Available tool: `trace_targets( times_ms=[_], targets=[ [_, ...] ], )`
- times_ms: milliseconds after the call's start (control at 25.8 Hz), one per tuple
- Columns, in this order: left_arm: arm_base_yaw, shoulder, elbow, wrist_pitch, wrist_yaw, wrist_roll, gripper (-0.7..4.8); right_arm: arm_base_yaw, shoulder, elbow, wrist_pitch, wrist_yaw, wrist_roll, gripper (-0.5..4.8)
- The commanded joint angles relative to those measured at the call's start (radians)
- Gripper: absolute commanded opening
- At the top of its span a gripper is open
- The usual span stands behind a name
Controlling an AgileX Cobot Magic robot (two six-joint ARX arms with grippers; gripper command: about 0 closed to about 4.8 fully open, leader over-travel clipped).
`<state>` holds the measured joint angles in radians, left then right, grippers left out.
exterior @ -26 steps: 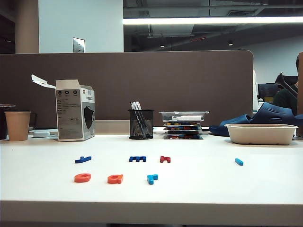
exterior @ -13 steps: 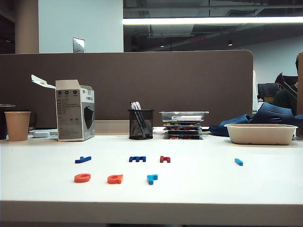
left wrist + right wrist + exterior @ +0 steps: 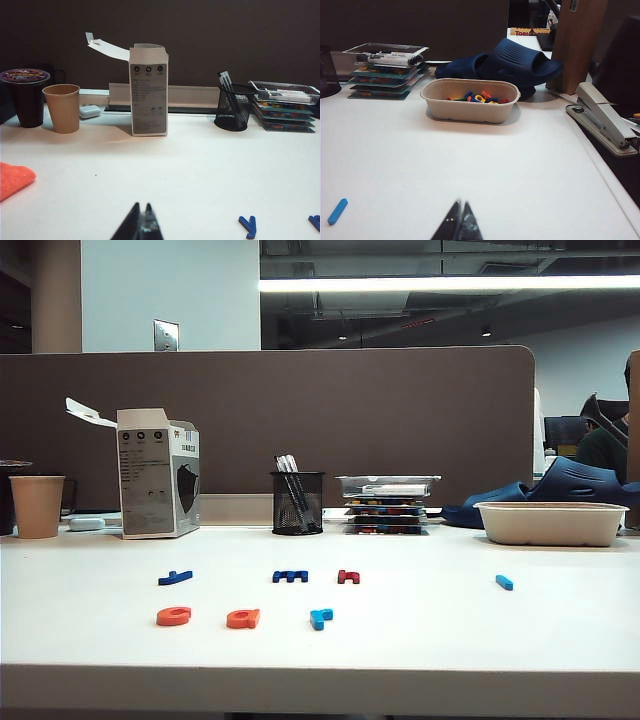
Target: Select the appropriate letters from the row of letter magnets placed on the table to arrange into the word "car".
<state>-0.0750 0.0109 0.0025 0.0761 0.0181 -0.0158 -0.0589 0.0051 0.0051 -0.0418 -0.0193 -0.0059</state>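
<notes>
**Both grippers closed and held low, letters lying free on the table**

The left gripper [image 3: 141, 225] shows only in its own wrist view, as two dark fingertips pressed together with nothing between them, pointing level over the white table [image 3: 165, 175] toward the partition. Just ahead of it and off to one side lies a dark blue letter magnet [image 3: 248, 226], with the edge of another dark blue letter [image 3: 315, 222] beyond that. Farther ahead stand an open white carton [image 3: 148, 90], a tan paper cup [image 3: 61, 108], a dark lidded cup [image 3: 26, 96] and a black mesh pen holder [image 3: 233, 106]; an orange cloth [image 3: 14, 179] lies off to the other side.

The right gripper [image 3: 458, 222] is likewise closed on nothing, its tips meeting in a point and aimed level across the table. Near it to one side lies a light-blue bar-shaped magnet [image 3: 337, 211]. Ahead sits a beige tray [image 3: 470, 100] holding loose coloured letters, with dark blue clogs [image 3: 505, 60] behind it and a grey stapler [image 3: 600, 119] at the table edge.

The exterior view shows neither arm. It alone shows the chosen letters in a front row: two orange-red magnets [image 3: 174, 616] [image 3: 243, 618] and a light-blue angular magnet [image 3: 321, 617]. Behind them lie two dark blue letters [image 3: 175, 578] [image 3: 291, 577] and a dark red letter [image 3: 347, 577].
</notes>
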Motion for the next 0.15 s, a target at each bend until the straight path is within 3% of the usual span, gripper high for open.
trace_targets(
  times_ms=[39, 155],
  targets=[
    [0.002, 0.001, 0.005, 0.007, 0.005, 0.0, -0.06, 0.001, -0.006, -0.005, 0.016, 0.005, -0.003, -0.01],
    [0.002, 0.001, 0.005, 0.007, 0.005, 0.0, -0.06, 0.001, -0.006, -0.005, 0.016, 0.005, -0.003, -0.01]
  ],
)
